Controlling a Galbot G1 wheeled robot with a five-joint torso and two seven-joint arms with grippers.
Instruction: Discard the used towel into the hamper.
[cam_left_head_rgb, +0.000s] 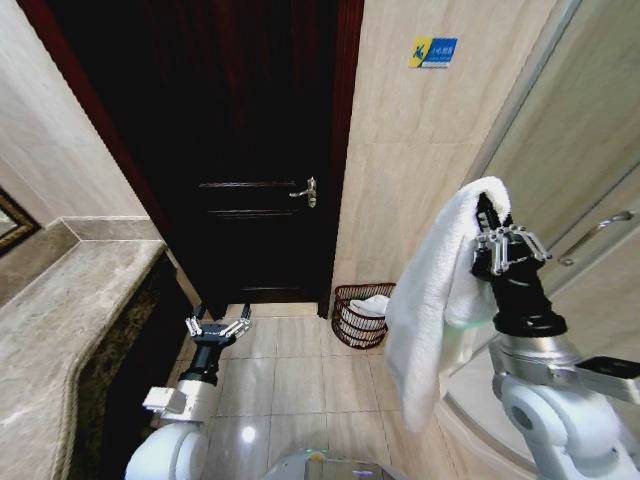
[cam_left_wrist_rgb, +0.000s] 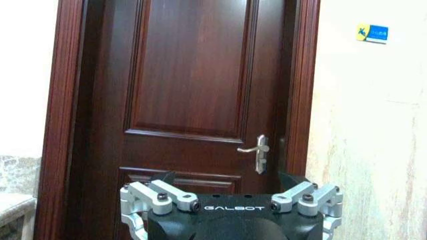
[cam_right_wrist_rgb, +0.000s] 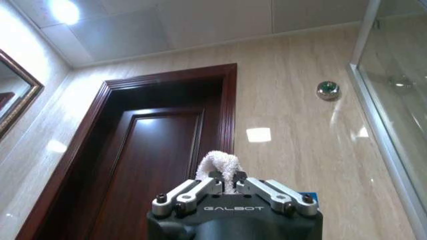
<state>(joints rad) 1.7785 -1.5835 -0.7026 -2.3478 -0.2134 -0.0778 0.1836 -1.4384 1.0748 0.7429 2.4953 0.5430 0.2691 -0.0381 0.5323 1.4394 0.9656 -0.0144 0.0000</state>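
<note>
A white towel hangs in a long fold from my right gripper, which is raised on the right and shut on the towel's top; in the right wrist view a loop of towel sticks up between the closed fingers. The hamper, a small dark red-brown wire basket with something white inside, stands on the tiled floor against the wall beside the door, below and left of the hanging towel. My left gripper is held low on the left, open and with nothing in it, facing the door.
A dark wooden door with a metal handle is straight ahead. A marble counter runs along the left. A glass shower enclosure with a bar handle fills the right. Beige floor tiles lie between.
</note>
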